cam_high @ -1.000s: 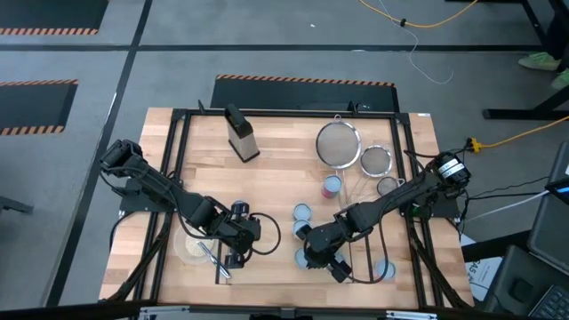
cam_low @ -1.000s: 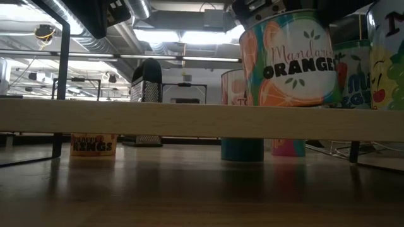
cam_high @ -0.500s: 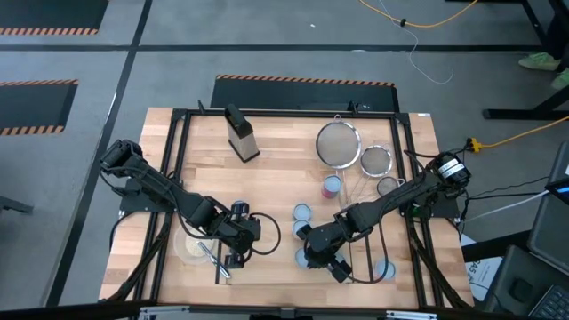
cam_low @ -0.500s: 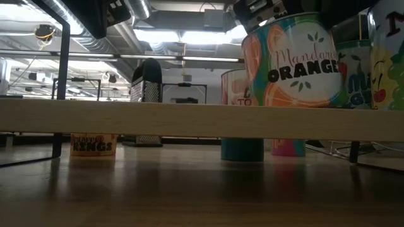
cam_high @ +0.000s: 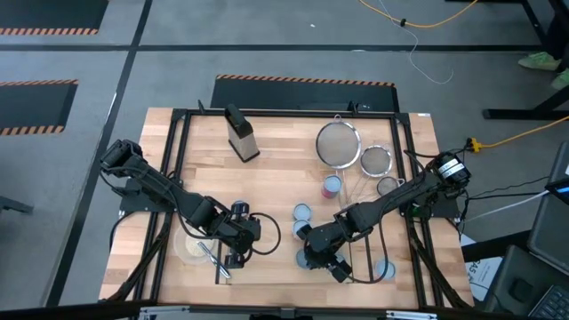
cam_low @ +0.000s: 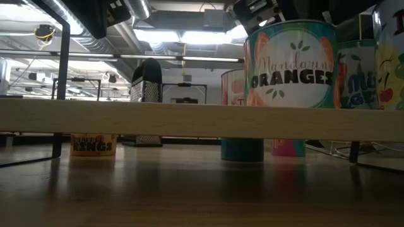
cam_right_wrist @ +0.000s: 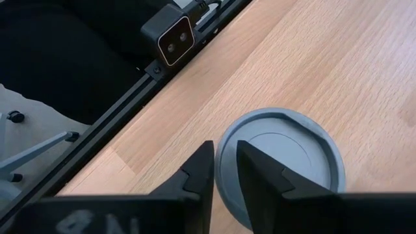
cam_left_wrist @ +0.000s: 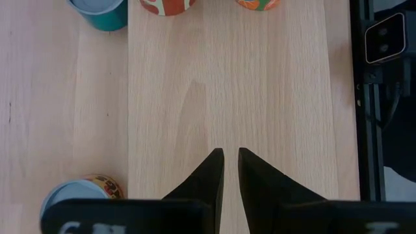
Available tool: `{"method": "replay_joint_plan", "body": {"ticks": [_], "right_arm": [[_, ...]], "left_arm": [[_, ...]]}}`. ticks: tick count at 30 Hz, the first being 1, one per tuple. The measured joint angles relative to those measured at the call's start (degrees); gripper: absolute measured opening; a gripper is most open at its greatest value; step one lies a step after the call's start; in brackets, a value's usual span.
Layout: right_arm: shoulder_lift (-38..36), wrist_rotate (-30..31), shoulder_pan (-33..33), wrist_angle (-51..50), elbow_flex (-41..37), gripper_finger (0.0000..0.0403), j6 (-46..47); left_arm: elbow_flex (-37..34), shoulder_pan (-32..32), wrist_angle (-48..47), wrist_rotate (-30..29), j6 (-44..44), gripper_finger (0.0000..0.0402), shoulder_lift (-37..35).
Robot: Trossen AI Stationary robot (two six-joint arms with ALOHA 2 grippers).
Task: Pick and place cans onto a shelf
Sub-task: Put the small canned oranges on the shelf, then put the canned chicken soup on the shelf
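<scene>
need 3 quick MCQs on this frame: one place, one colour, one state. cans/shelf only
1. The Mandarin Oranges can stands:
A. on the shelf
B. on the table under the shelf
C. in a bowl

2. In the low view, the can on the table just left of the pink can is:
A. red
B. teal
C. white

3. The Mandarin Oranges can is:
A. lying on its side
B. upside down
C. upright

Key:
1 A, its base sits on the board's top edge.
2 B, a teal side shows below the board.
3 C, its label reads level, with the right hand at its top rim.
</scene>
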Motion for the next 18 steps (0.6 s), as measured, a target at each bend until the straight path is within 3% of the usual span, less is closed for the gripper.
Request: {"method": "replay_joint_plan", "body": {"ticks": [14, 18], "right_arm": [[-1.97, -0.01, 0.0, -0.87, 3.41, 0.0072, 0.0], [-3.27, 0.0, -0.24, -6.21, 6.83, 0.0072, -0.26]], "left_arm": [[0.0, 0.0, 2.03, -0.28, 0.33, 0.0039, 0.0], [0.0, 0.03, 4.4, -3.75, 0.47, 0.0039, 0.0]]}}
